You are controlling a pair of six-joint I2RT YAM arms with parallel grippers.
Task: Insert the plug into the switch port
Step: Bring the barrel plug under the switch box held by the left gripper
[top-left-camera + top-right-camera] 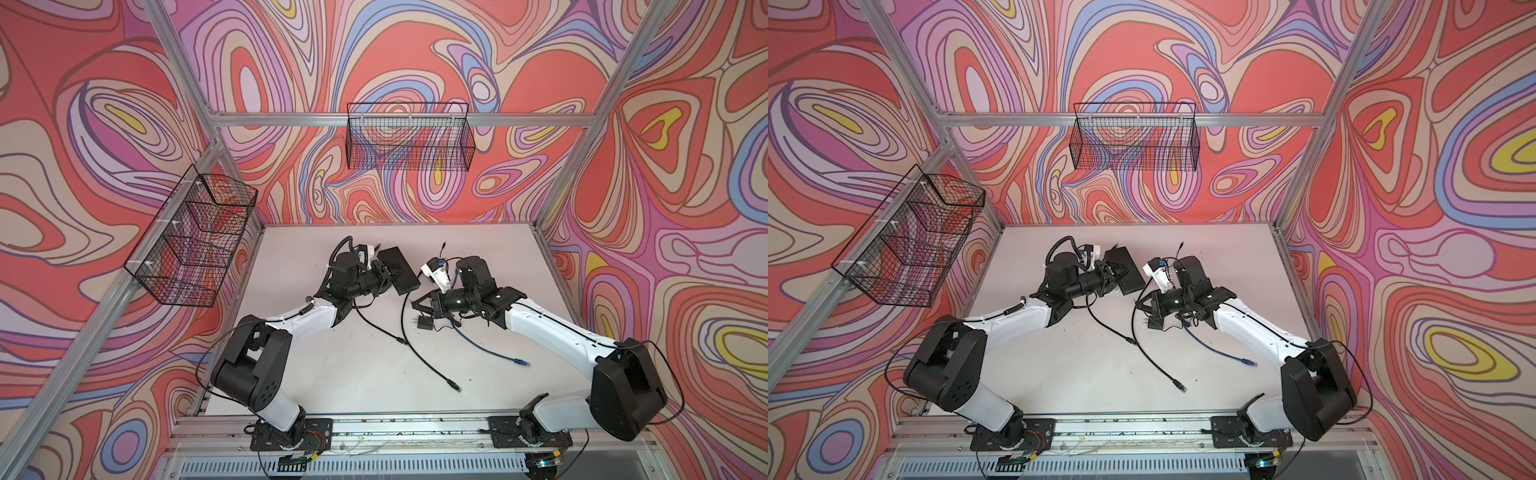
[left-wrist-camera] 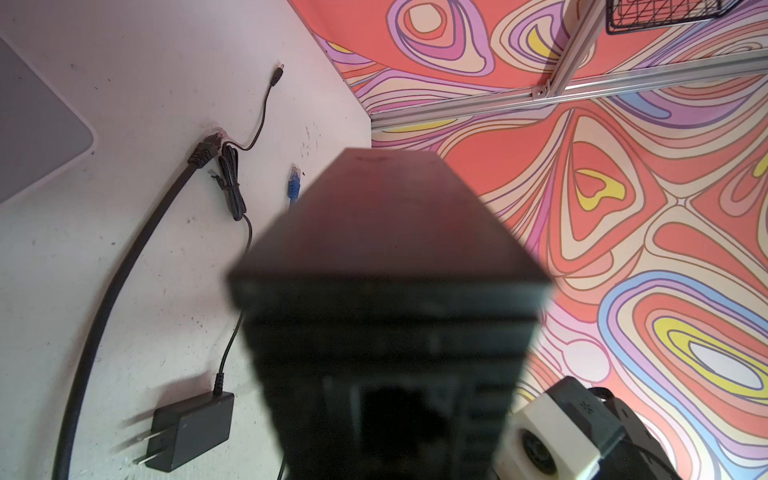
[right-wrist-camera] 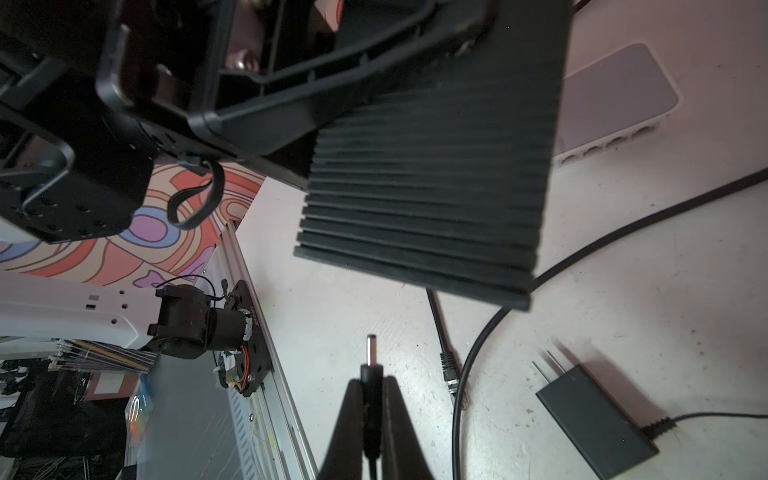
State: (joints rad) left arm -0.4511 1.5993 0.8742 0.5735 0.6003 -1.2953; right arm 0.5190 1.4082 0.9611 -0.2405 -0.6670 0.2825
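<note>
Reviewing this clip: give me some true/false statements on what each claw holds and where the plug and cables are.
1. The left claw grips the black switch. True.
2. The right claw is open and empty. False: it is shut on a barrel plug.
3. The barrel plug is seated in the black switch. False: they are apart.
4. The power adapter lies on the table, prongs bare. True.
5. The blue cable runs into the black switch. False: the blue cable lies loose on the table.
</note>
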